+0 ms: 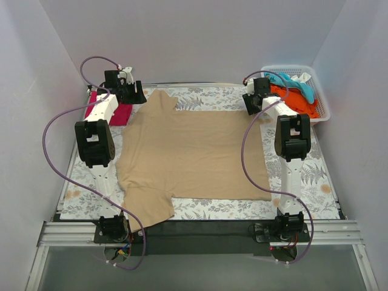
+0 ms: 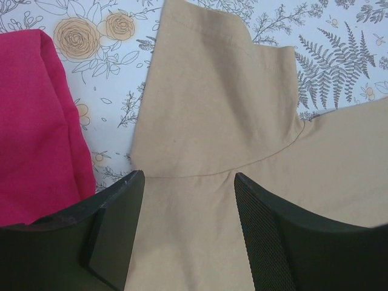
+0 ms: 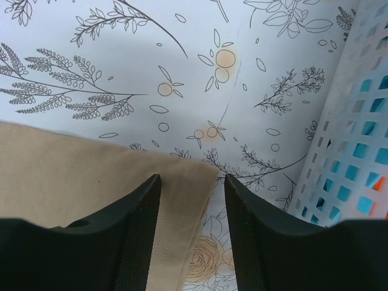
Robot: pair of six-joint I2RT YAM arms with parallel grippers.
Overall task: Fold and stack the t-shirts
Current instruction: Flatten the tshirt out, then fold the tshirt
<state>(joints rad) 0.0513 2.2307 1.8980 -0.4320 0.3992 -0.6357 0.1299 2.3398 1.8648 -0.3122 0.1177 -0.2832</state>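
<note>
A tan t-shirt (image 1: 194, 151) lies spread flat on the floral cloth, sleeves to the left and hem to the right. My left gripper (image 1: 136, 94) stands open over the far sleeve seam (image 2: 212, 97), jaws apart with only flat cloth between them (image 2: 188, 179). My right gripper (image 1: 251, 104) is open above the far hem corner (image 3: 73, 163), one finger over the stitched hem and the other over bare tablecloth (image 3: 191, 180). A magenta t-shirt (image 1: 121, 114) lies folded at the far left, seen beside the left finger (image 2: 30, 121). Orange (image 1: 297, 100) and light blue (image 1: 300, 85) t-shirts lie in the basket.
A white lattice basket (image 1: 321, 100) stands at the far right corner, close beside the right gripper (image 3: 357, 151). Grey walls enclose the table on three sides. The near sleeve hangs over the table's front edge (image 1: 151, 212).
</note>
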